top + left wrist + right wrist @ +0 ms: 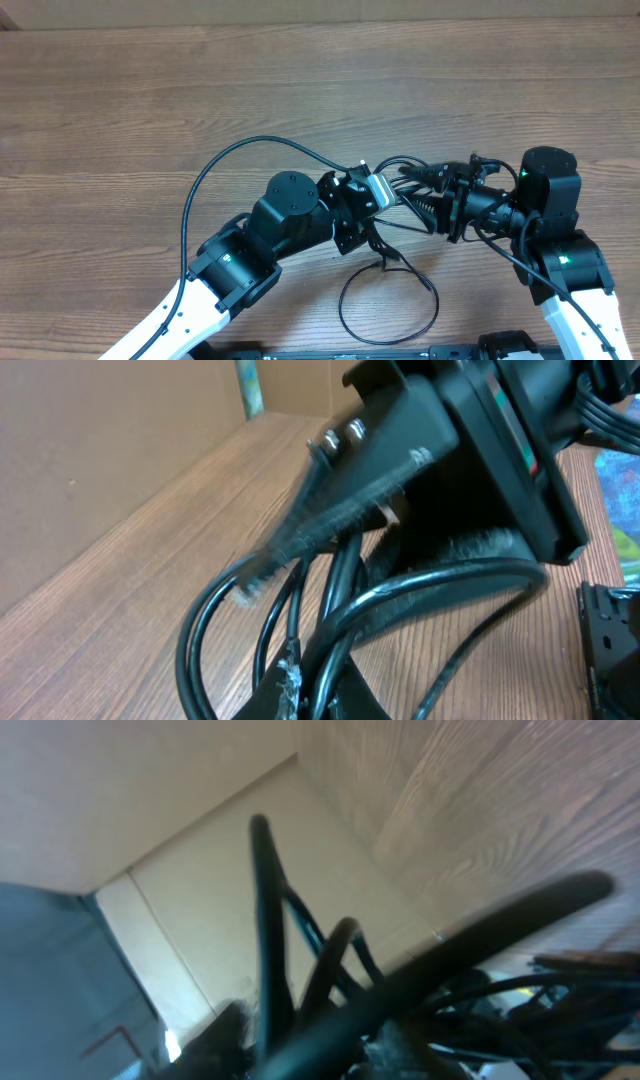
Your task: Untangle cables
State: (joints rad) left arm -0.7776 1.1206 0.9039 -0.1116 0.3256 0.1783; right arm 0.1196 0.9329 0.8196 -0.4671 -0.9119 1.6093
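left pincer point(372, 192): pinched together, looks clamped on the cables point(380, 258), prob holding the tangle up so the loop hangs free | right pincer point(418, 200): nose-to-nose with it, apart or together, can't tell | loop: hanging in the air just below

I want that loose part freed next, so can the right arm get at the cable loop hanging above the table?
Probably yes. The cable loop hangs above the bare table with nothing over it, and the right arm stands just beside it.
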